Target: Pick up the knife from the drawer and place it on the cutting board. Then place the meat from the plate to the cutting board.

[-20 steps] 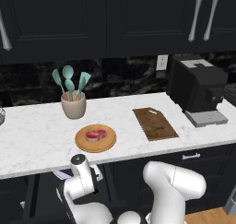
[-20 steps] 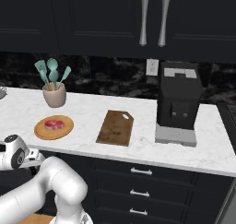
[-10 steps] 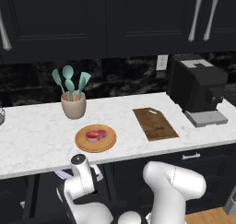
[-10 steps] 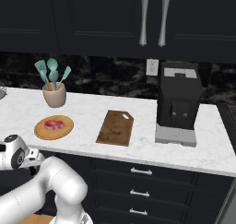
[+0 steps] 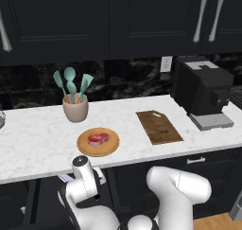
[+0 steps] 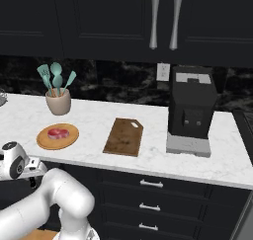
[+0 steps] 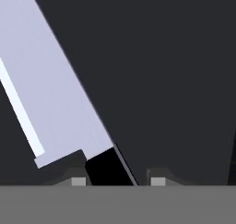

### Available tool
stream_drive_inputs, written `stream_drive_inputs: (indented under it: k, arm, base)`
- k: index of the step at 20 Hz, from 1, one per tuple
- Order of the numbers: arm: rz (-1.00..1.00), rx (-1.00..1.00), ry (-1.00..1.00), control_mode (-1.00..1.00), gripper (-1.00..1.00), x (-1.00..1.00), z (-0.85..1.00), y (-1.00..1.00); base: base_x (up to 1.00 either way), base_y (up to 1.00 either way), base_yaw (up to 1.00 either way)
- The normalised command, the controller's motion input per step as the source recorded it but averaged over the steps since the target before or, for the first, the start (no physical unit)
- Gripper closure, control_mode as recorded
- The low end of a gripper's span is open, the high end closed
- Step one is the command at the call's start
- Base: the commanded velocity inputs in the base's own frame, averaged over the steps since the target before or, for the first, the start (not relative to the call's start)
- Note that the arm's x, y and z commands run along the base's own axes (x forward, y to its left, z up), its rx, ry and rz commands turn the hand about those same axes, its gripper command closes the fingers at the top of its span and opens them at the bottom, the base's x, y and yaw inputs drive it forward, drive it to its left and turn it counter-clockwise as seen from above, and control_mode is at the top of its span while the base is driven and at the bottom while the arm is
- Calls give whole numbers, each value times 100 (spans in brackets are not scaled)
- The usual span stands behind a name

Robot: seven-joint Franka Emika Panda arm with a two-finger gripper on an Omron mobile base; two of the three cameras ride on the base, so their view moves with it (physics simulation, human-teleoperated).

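The knife's broad silver blade [image 7: 50,85] runs up to the left over the dark drawer floor [image 7: 175,80]. Its black handle [image 7: 108,168] lies between the fingertips of my gripper [image 7: 118,180]. The left fingertip [image 7: 78,180] sits against the handle, while a narrow gap still separates the right one [image 7: 158,180] from it. On the counter, the meat [image 5: 98,138] [image 6: 58,133] rests on the round tan plate [image 5: 85,147] [image 6: 44,141]. The dark brown cutting board [image 5: 159,127] [image 6: 124,136] lies bare to the plate's right. My arm reaches down below the counter's front edge.
A beige crock of teal utensils [image 5: 74,106] [image 6: 58,100] stands behind the plate. A black coffee machine [image 5: 202,94] [image 6: 191,110] sits right of the board. Lower drawers with silver handles [image 6: 150,183] are closed under the counter.
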Motion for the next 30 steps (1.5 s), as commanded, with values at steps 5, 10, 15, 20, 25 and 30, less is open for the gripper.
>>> stream_drive_inputs:
  k: [5,10,15,20,25,30]
  arm:
    - [0,0,0,-100,100,-16,10,32]
    - [1,0,0,-100,100,-26,11,20]
    - [3,0,0,-100,100,-39,30,3]
    - [5,0,0,-100,100,-19,44,-2]
    - [10,2,0,-100,100,-9,62,-7]
    - [14,5,0,-100,100,-19,59,0]
  base:
    - [0,0,0]
    - [0,0,0]
    - [0,0,0]
    - [0,0,0]
    - [0,0,0]
    - [0,0,0]
